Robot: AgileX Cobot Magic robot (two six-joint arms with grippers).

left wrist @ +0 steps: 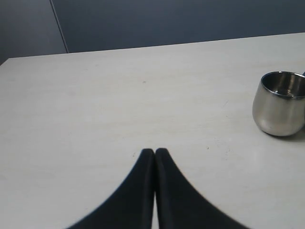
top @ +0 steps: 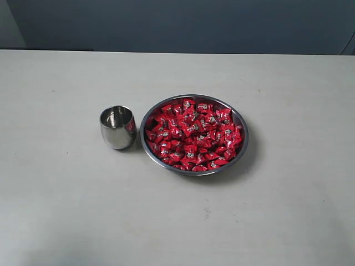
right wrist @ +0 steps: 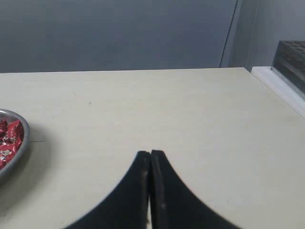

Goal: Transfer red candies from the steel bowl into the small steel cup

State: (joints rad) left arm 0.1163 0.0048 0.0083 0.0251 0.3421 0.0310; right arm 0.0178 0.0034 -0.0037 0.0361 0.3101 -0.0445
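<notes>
Red candies point(top: 194, 134) fill the bowl point(top: 239, 152) | cup point(top: 117, 128) looks empty, just beside it | left gripper point(left wrist: 155, 151) and right gripper point(right wrist: 150, 153) both pinched shut, holding nothing | tip: open one wide, pinch one top candy (not a heap), let go right over the cup

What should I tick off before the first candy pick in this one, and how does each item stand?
1. The cup stands upright, mouth up: ok.
2. The cup holds no candies yet: ok, none seen inside.
3. The bowl is stocked with red candies: ok.
4. Gap between cup and bowl: cannot tell; they stand side by side, very close.
5. The right gripper is open for a pick: not ok, it is shut and empty.
6. The left gripper is empty: ok, shut on nothing, apart from the cup.
</notes>
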